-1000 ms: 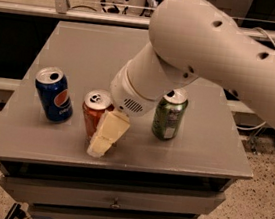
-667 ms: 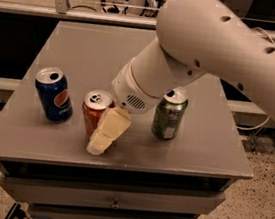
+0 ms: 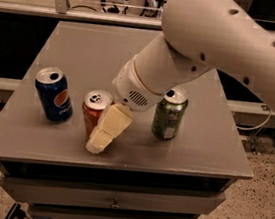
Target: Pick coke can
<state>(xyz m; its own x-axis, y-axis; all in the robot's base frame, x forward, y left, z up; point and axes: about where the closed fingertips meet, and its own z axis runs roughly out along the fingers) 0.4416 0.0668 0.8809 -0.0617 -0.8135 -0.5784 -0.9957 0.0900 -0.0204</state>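
The coke can (image 3: pixel 91 111) is red-orange with a silver top. It stands upright near the front of the grey table (image 3: pixel 95 45), left of centre. My gripper (image 3: pixel 105 130) is cream-coloured and reaches down from the large white arm. It is right against the can's right front side, with its tip well above the tabletop. The gripper hides part of the can's right side.
A blue Pepsi can (image 3: pixel 53 95) stands upright to the left of the coke can. A green can (image 3: pixel 168 115) stands upright to its right, partly behind my wrist. The table's front edge is close below the gripper, with drawers under it.
The upper arm has shifted a little to the right. The gripper stays beside the coke can, and none of the cans has moved.
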